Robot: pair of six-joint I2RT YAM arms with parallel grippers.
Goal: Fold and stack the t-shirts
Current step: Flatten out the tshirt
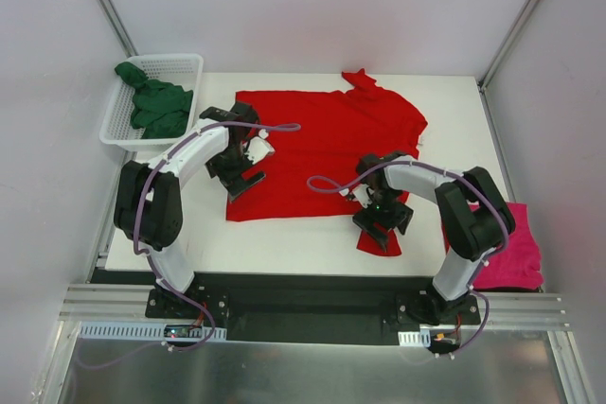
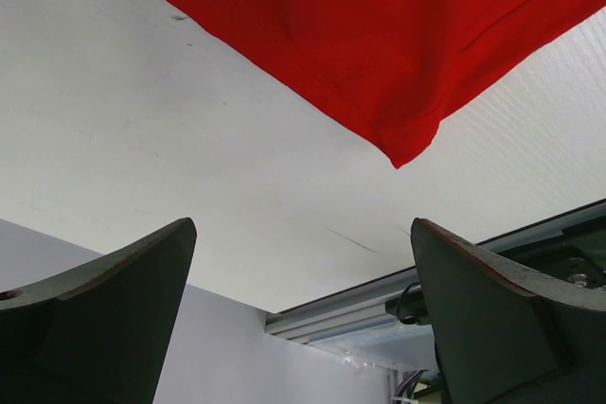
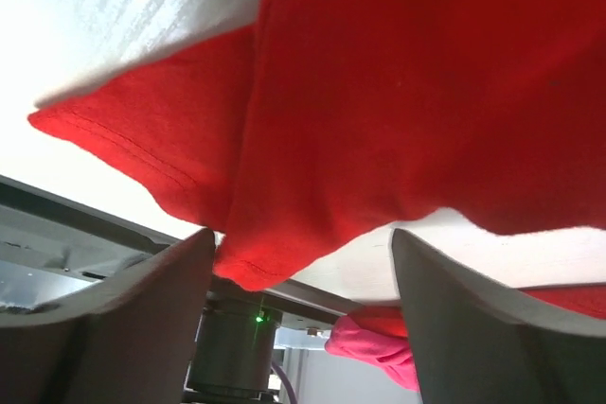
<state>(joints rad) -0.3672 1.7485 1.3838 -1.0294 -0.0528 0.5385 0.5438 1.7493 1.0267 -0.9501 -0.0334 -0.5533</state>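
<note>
The red t-shirt (image 1: 322, 139) lies spread across the white table (image 1: 312, 243), with a sleeve reaching toward the near right. My left gripper (image 1: 241, 179) hovers over its left side, open. In the left wrist view a red corner (image 2: 398, 130) lies beyond that gripper (image 2: 303, 229), and nothing is between the fingers. My right gripper (image 1: 383, 224) sits over the shirt's near-right sleeve. In the right wrist view its jaws (image 3: 301, 238) stand wide apart and a fold of red cloth (image 3: 265, 253) dips between them by the left finger. The green t-shirt (image 1: 159, 106) lies in the basket. The magenta t-shirt (image 1: 516, 253) lies at the right.
The white mesh basket (image 1: 115, 142) stands at the back left corner of the table. The magenta t-shirt (image 3: 379, 342) hangs over the table's right near edge beside the right arm's base. A metal rail (image 1: 312, 314) runs along the front. Grey walls close in both sides.
</note>
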